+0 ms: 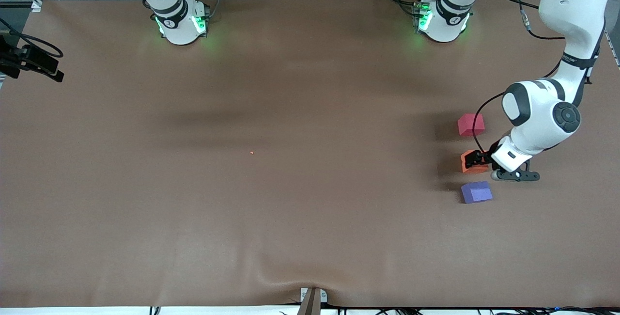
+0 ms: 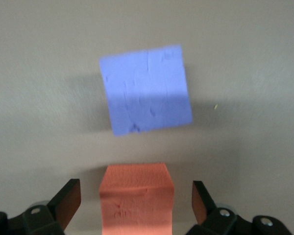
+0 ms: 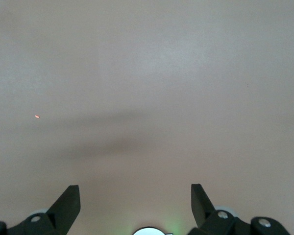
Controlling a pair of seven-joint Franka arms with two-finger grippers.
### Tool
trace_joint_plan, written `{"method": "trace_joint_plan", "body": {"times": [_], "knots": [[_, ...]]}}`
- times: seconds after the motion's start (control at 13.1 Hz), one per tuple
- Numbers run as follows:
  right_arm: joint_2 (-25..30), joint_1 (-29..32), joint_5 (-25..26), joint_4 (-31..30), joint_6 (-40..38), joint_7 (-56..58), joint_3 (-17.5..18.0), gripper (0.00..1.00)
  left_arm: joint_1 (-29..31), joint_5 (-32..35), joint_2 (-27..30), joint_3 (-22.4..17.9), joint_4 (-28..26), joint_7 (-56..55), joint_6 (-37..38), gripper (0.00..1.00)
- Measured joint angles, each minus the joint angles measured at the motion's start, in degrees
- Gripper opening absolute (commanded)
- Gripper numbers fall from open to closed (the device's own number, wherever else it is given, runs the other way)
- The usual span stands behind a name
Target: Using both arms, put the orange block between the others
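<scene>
The orange block [image 1: 468, 163] sits on the table in a row between the pinkish-red block [image 1: 471, 124], farther from the front camera, and the purple-blue block [image 1: 476, 192], nearer to it. My left gripper [image 1: 477, 159] is low at the orange block and open. In the left wrist view its fingers stand on either side of the orange block [image 2: 136, 196] with a gap on each side, and the purple-blue block [image 2: 146, 89] lies past it. My right gripper [image 3: 135, 193] is open and empty over bare brown table near its own base.
A tiny orange speck [image 1: 252, 152] lies mid-table. A black gripper [image 1: 29, 60] juts in at the right arm's end. A small mount [image 1: 312, 298] sits at the table edge nearest the front camera. The brown table cover [image 1: 242, 208] is wrinkled there.
</scene>
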State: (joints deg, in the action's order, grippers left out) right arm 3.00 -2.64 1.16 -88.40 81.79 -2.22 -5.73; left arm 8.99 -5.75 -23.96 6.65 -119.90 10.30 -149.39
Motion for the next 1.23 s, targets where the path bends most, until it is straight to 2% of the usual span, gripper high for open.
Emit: {"method": "trace_joint_plan", "body": {"times": [0.23,0.69,1.0,1.23], "knots": [[-0.01,-0.01,0.00,0.00,0.00,0.00,0.01,1.00,-0.04,0.00,1.09,0.21,2.91,0.00,1.84,1.00],[-0.20,-0.24,0.00,0.00,-0.01,0.00,0.21,1.00,0.03,0.00,2.42,0.22,14.20,0.00,16.76,1.00],[-0.30,-0.26,0.00,0.00,-0.03,0.00,0.30,1.00,-0.01,-0.05,4.61,0.24,23.04,-2.65,32.46,1.00],[-0.35,-0.28,0.00,0.00,-0.05,0.00,0.34,1.00,-0.01,-0.06,9.88,0.25,27.07,-5.70,42.69,1.00]]}}
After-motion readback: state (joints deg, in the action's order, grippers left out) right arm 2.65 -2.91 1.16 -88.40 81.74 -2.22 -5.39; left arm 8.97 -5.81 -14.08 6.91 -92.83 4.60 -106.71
